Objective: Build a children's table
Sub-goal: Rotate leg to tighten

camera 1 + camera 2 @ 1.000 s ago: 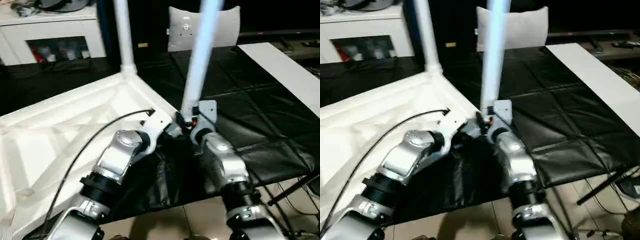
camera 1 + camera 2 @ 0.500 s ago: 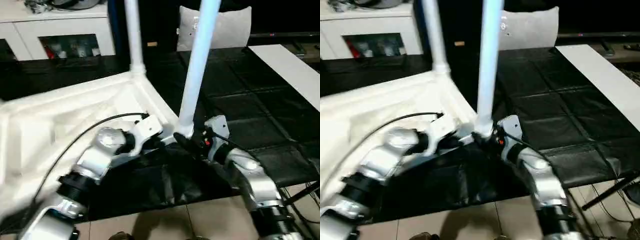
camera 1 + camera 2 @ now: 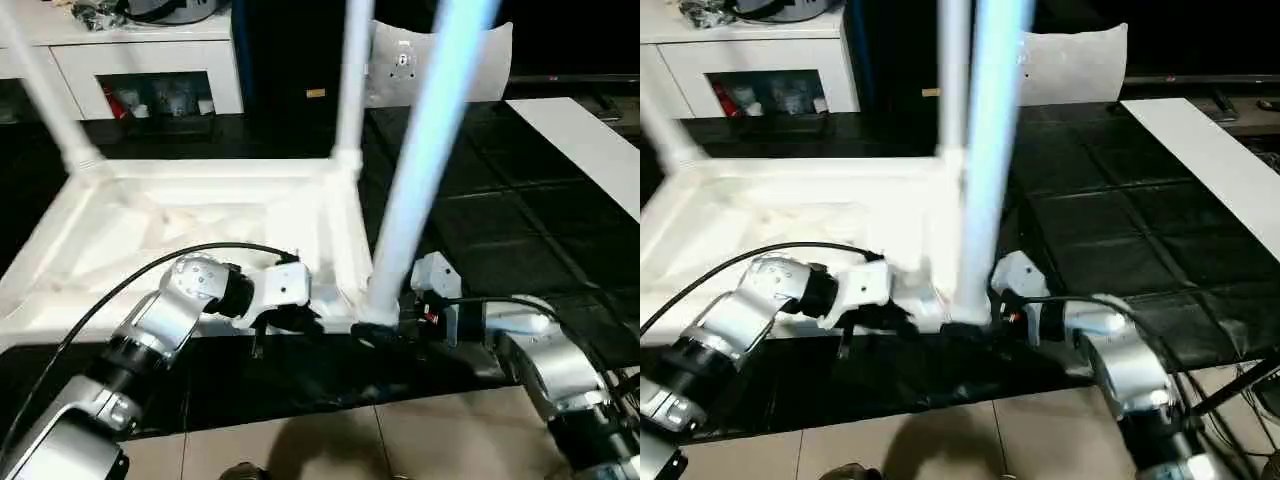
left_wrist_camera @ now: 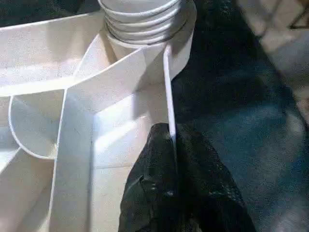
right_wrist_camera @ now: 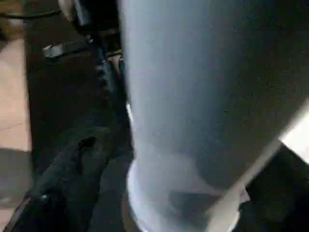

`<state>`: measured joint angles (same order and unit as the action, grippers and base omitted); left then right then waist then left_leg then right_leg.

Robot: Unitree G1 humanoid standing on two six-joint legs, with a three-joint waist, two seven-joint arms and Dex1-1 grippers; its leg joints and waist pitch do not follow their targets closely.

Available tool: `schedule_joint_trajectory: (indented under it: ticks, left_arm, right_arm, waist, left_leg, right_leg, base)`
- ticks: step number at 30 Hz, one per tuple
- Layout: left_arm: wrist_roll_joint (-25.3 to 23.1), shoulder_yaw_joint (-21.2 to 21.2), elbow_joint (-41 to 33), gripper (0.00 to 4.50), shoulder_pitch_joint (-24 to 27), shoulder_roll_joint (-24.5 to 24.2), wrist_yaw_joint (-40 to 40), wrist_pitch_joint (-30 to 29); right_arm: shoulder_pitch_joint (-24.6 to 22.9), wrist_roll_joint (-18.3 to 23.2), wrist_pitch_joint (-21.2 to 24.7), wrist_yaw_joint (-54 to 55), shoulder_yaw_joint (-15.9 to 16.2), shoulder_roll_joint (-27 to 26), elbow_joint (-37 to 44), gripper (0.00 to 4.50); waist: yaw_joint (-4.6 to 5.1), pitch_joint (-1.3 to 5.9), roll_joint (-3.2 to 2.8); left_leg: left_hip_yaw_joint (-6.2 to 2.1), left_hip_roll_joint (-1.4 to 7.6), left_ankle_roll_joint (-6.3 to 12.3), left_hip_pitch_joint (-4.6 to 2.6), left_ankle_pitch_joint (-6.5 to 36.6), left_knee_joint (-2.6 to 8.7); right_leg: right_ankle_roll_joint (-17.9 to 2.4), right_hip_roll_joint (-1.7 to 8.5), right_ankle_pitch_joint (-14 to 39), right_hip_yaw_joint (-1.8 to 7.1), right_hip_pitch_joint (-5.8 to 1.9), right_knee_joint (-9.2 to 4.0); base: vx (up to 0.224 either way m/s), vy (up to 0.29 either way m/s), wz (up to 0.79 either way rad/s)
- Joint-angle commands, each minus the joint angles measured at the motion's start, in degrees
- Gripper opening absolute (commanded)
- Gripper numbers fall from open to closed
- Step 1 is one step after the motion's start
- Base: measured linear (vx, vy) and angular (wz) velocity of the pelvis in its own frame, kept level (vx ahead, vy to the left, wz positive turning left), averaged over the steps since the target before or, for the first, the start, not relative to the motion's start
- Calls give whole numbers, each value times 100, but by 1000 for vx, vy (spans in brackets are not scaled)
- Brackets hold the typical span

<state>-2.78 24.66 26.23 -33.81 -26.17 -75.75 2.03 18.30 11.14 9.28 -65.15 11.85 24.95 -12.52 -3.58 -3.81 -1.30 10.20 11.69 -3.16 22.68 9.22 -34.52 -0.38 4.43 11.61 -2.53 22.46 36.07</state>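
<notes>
The children's table lies upside down, its white ribbed top (image 3: pixel 200 220) on a black mat. Three white legs stand in corner sockets: far left (image 3: pixel 45 95), far right (image 3: pixel 350 90) and near right (image 3: pixel 410 220). My left gripper (image 3: pixel 290 322) is at the near rim beside the near right corner. In the left wrist view it (image 4: pixel 171 140) is shut on the thin white rim below the threaded socket (image 4: pixel 145 19). My right gripper (image 3: pixel 385 330) reaches in from the right at the near leg's base. Its fingers (image 5: pixel 72 174) straddle the leg (image 5: pixel 203 96), one a little apart from it.
A grey-white pillow (image 3: pixel 400 60) leans at the back, and a white cabinet (image 3: pixel 150 70) stands at the back left. A white board (image 3: pixel 590 140) lies on the black padded mat (image 3: pixel 520 230) at the right. Tiled floor (image 3: pixel 300 440) runs along the near edge.
The table has turned on the mat, bringing the far left leg into view. My right forearm has swung from under the near leg out to its right. The left gripper stays on the rim.
</notes>
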Motion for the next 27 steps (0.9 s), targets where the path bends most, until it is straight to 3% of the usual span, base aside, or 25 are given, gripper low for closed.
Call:
schedule_joint_trajectory:
  ticks: [1,14,16,19,23,26,27]
  left_arm:
    - [-42,144,-25,0,-110,-7,-213,243]
    - [13,116,175,0,-160,-32,-383,432]
    - [39,80,197,0,-159,-16,-382,419]
    - [175,10,90,0,-98,9,-416,185]
    - [236,-139,-377,0,104,62,-17,-619]
    - [233,-213,-546,0,166,153,257,-983]
    - [220,-283,-737,0,216,259,541,-1364]
  right_arm:
    - [103,25,18,-98,56,35,-76,385]
    - [69,113,229,-431,216,60,-39,281]
    - [44,120,267,-448,226,40,-5,281]
    - [-42,170,361,-435,253,-15,87,276]
    - [-211,356,784,103,180,-420,323,275]
    - [-190,304,1050,559,152,-686,293,275]
    - [-136,165,1133,1044,132,-964,196,275]
  waist:
    - [23,449,10]
    - [20,445,35]
    - [19,446,31]
    - [17,446,38]
    - [23,447,4]
    - [72,408,6]
    - [79,395,8]
  left_leg:
    - [-22,135,145,-153,1349,402]
    - [-13,144,138,-164,1342,402]
    - [-10,147,136,-170,1355,401]
    - [-8,141,140,-162,1324,400]
    - [-16,155,128,-169,1304,414]
    - [-19,139,2,-184,1620,443]
    - [-29,131,-30,-186,1708,453]
  right_leg:
    - [-1371,305,765,200,-223,-442]
    - [-1345,306,932,202,-212,-448]
    - [-1349,306,946,204,-207,-450]
    - [-1352,305,941,202,-215,-446]
    - [-1390,301,859,199,-206,-426]
    - [-1309,296,1340,204,-183,-475]
    - [-1268,300,1529,201,-178,-494]
  base:
    - [0,0,0]
    - [0,0,0]
    - [0,0,0]
    - [0,0,0]
    - [0,0,0]
    - [0,0,0]
    - [0,0,0]
